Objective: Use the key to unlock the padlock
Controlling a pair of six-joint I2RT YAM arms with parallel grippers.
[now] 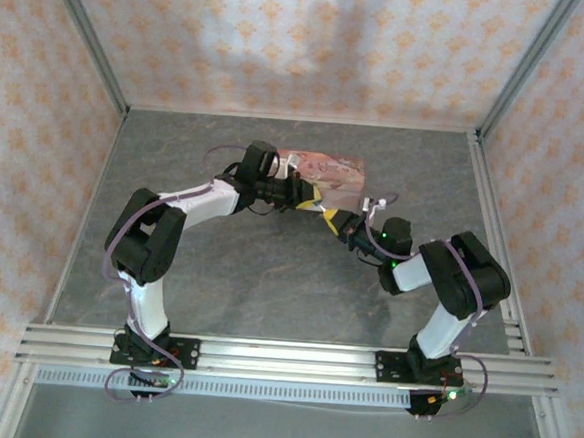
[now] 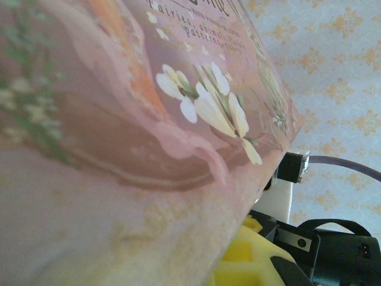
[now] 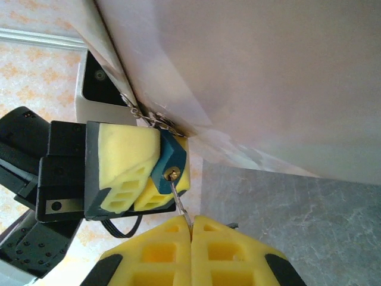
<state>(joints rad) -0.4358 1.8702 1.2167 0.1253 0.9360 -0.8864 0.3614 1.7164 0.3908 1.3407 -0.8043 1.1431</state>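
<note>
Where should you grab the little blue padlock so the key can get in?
Pinch the padlock on its flat blue body, across the two wide faces, coming from the side, as the left gripper does. Its shackle end sits at the pink box edge. Its keyhole end faces the key in the right gripper. Both ends should stay free.

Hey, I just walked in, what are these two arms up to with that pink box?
They are working on the tiny blue padlock that hangs at the edge of the pink floral box. The left pincer is clamped on the padlock's body, and the right pincer is shut on the thin key, whose tip sits at the keyhole. I cannot tell whether the shackle has released.
</note>
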